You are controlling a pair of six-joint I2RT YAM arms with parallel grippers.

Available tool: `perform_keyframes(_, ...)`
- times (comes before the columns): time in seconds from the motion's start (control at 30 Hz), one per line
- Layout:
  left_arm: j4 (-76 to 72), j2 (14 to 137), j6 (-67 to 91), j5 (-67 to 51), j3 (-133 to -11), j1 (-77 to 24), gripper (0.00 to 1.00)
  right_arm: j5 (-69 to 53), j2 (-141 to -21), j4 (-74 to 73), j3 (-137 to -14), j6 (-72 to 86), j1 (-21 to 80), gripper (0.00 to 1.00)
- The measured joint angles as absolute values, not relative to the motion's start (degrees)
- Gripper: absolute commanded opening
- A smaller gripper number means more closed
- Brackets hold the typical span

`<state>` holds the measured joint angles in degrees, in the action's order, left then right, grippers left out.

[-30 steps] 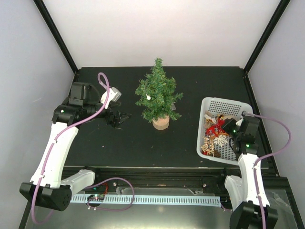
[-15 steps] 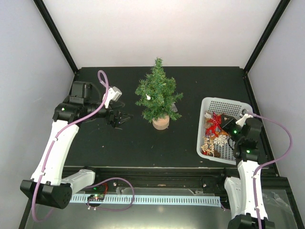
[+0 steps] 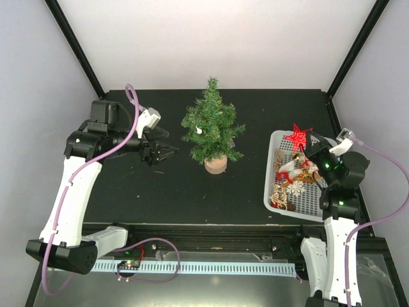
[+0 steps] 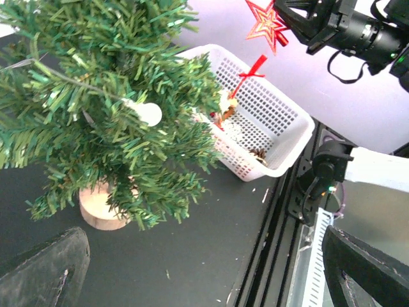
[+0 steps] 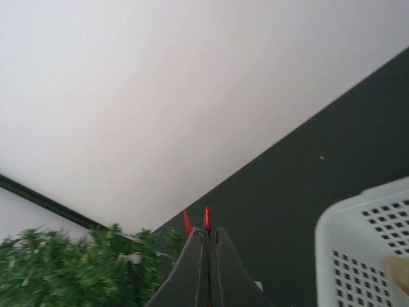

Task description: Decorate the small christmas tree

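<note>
The small christmas tree (image 3: 211,126) stands on its wood disc base (image 3: 215,165) at the table's middle, with a white ball (image 3: 199,130) hanging on it. My right gripper (image 3: 307,144) is shut on a red star ornament (image 3: 296,136) and holds it above the white basket (image 3: 281,137). In the right wrist view the closed gripper (image 5: 208,234) shows red star points (image 5: 206,219) between its tips. A red ribbon (image 4: 250,69) hangs from the star (image 4: 266,22). My left gripper (image 3: 163,152) is open and empty, left of the tree (image 4: 96,102); its fingers (image 4: 45,268) spread wide.
The basket (image 4: 281,137) at the right holds several more ornaments (image 3: 287,187), wooden and white. The tree (image 5: 70,268) lies left of the right gripper. Black frame posts stand at the back corners. A cable rail (image 3: 211,267) runs along the near edge.
My right gripper has risen out of the basket with the red star, up and back. My left gripper has shifted slightly and turned toward the tree.
</note>
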<state>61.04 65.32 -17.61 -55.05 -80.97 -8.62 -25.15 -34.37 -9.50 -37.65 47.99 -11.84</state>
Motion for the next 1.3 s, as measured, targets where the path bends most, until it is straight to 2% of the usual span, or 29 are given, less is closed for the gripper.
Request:
perform_keyframes(0.17, 65.41, 67.00, -19.03, -57.93, -85.89, -8.71, 0.99, -27.09, -34.33, -7.99, -38.79, 49.93, -10.96, 0.01)
perform_keyframes(0.37, 75.24, 74.61, -24.64, -62.72, -100.25, -11.42, 0.98, -29.26, -34.26, -4.51, -37.80, 53.12, -10.90, 0.01)
perform_keyframes(0.57, 81.67, 81.30, -27.59, -62.00, -108.75, -24.64, 0.92, -32.51, -34.17, 2.66, -34.33, 59.22, -10.85, 0.01)
perform_keyframes(0.77, 83.42, 86.70, -29.06, -56.31, -118.08, -38.65, 0.73, -35.20, -34.00, 7.68, -34.26, 63.44, -10.66, 0.01)
perform_keyframes(0.9, 82.50, 91.88, -28.45, -54.41, -124.53, -43.51, 0.59, -36.29, -33.36, 10.59, -34.00, 65.98, -10.63, 0.01)
perform_keyframes(1.03, 79.83, 99.98, -25.41, -56.12, -130.47, -44.47, 0.58, -37.10, -32.34, 13.54, -32.64, 68.31, -10.63, 0.01)
perform_keyframes(1.17, 77.12, 110.04, -22.85, -58.94, -135.83, -45.67, 0.63, -38.30, -32.18, 16.05, -32.05, 70.26, -10.63, 0.01)
perform_keyframes(1.3, 74.83, 117.62, -20.51, -60.88, -138.76, -47.44, 0.64, -39.22, -32.16, 18.44, -32.05, 71.16, -9.10, 0.01)
